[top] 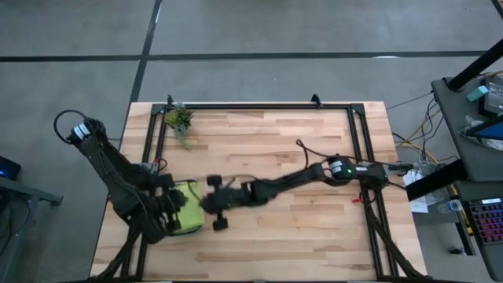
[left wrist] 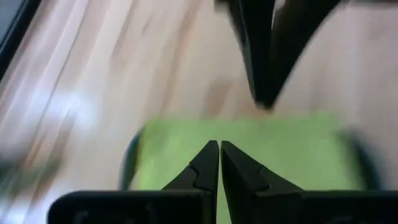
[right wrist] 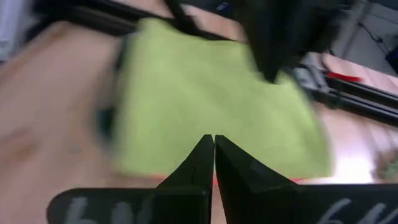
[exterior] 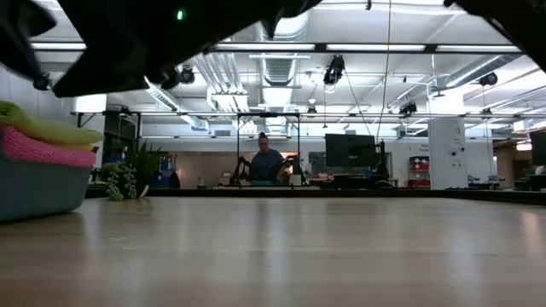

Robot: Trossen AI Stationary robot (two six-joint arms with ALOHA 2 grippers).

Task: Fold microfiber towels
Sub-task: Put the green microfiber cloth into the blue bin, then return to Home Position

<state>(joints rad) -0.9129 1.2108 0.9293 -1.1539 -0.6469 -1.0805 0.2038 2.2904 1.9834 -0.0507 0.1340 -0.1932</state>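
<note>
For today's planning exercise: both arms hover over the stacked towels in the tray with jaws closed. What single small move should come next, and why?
Probably open the right gripper and lower it onto the lime green towel. Both grippers, the left gripper too, hang just above it with jaws shut and empty, and that towel lies on top of the stack in the teal tray, so it is the first one within reach.

A robotics lab: exposed ceiling ducts (exterior: pixel 281 64), monitors (exterior: pixel 348 151), a person (exterior: pixel 265 162) seated at distant workstations, concrete floor (top: pixel 236 31).
</note>
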